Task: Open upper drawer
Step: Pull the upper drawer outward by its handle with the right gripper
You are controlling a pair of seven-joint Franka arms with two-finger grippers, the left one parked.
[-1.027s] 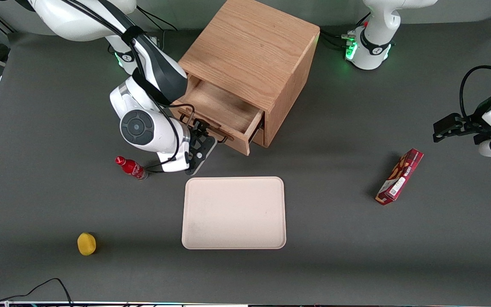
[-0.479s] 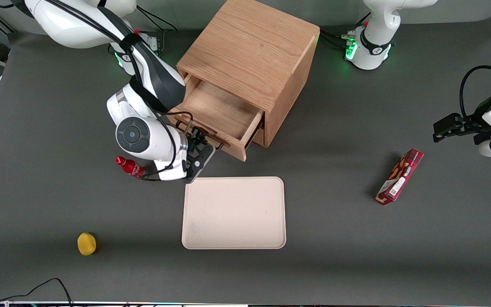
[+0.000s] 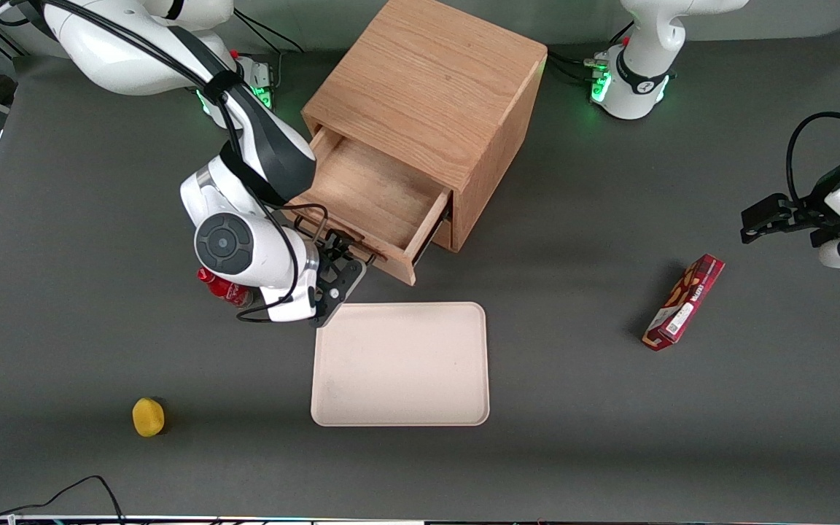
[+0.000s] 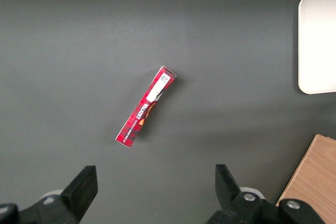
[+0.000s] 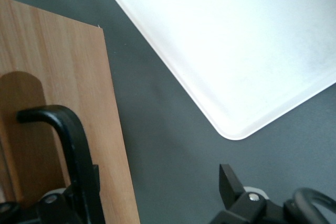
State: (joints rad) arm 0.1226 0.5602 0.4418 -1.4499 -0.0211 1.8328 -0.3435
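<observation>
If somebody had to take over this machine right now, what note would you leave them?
Gripper: at the upper drawer's black handle, in front of the oak cabinet; its jaws are open, not gripping the bar.
Upper drawer: pulled well out, inside empty.
Tray: lies nearer the front camera than the drawer; a red bottle stands beside the arm.
Done: drawer largely open.
Left: probably finish the pull, back away without hitting the tray.
</observation>
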